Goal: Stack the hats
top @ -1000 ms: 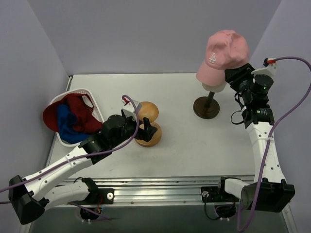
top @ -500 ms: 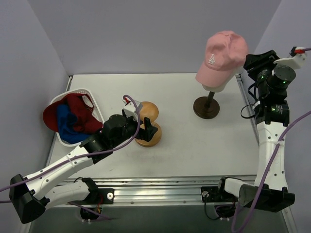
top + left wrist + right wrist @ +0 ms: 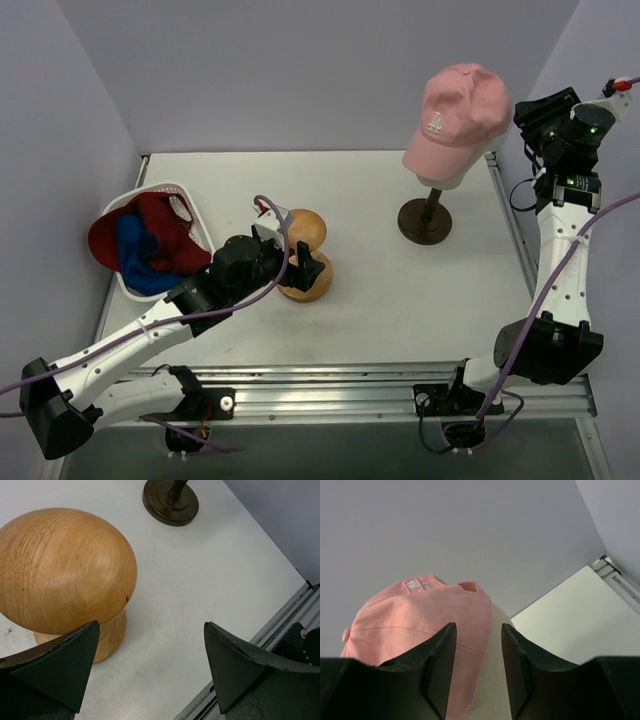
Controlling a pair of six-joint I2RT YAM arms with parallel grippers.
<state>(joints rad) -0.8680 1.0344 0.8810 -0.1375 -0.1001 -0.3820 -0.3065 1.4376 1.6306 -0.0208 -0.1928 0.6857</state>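
Toward the table's far right corner, the pink cap [image 3: 458, 110] sits on a cream head [image 3: 440, 180], just left of the right pincer [image 3: 477, 629], which is part-open and empty. The other hats [image 3: 150, 235] lie in the basket [image 3: 165, 187] at the left edge, nearer the wide-open left pincer [image 3: 151, 625] by the wooden stand [image 3: 65, 570].

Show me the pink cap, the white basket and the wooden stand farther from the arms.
pink cap [image 3: 462, 110]: top external view, on its crown.
white basket [image 3: 158, 186]: top external view, on its far rim.
wooden stand [image 3: 310, 226]: top external view, on its round base.
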